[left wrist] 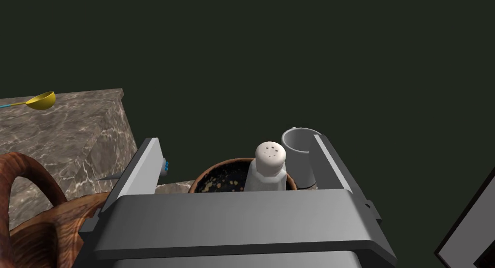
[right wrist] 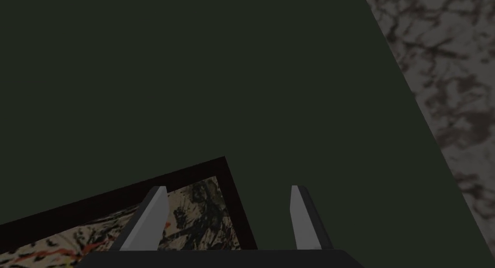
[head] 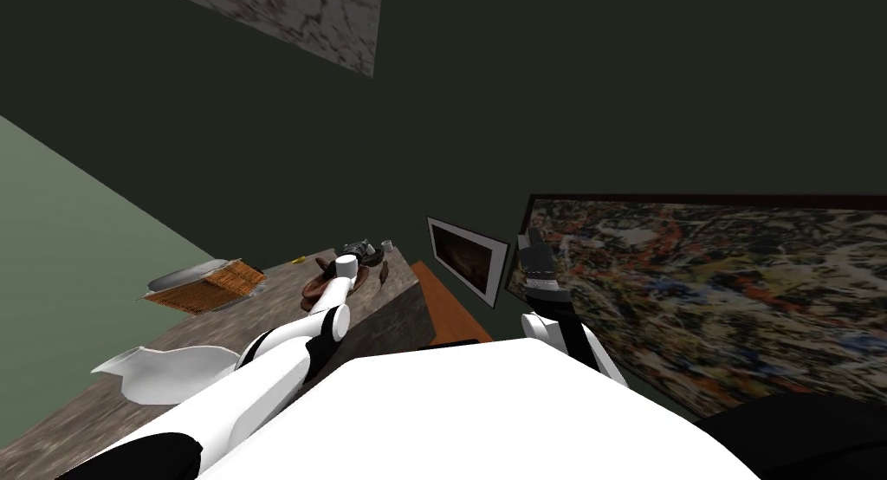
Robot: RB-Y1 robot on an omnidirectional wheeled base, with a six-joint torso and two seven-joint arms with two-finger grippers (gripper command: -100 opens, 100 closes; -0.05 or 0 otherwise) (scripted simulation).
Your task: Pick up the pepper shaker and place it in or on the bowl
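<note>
Your left gripper (left wrist: 236, 141) hangs over the far end of the worktop (left wrist: 72, 129) with its fingers (left wrist: 145, 166) spread wide. The pepper shaker (left wrist: 268, 168) stands upright between them, touching neither. It sits within the outline of the brown bowl (left wrist: 205, 173), toward the side nearest the grey cup (left wrist: 298, 140) (its foot is hidden behind the gripper's body, so you cannot confirm that it rests on the bowl's floor). Upright and free of both fingers, it reads as set down rather than held, so the placing looks done or all but done.

The wide spread leaves you room to pull away without brushing the cap. Draw straight back along the fingers, because a sideways drift could tip the shaker or knock the cup just beside the bowl. A brown wooden piece (left wrist: 24, 202) lies close on the other side, and a yellow spoon (left wrist: 41, 100) lies well apart, near the worktop's edge.

Your right gripper (right wrist: 227, 221) is held off to your right, away from the worktop, with its fingers wide and holding nothing.
</note>
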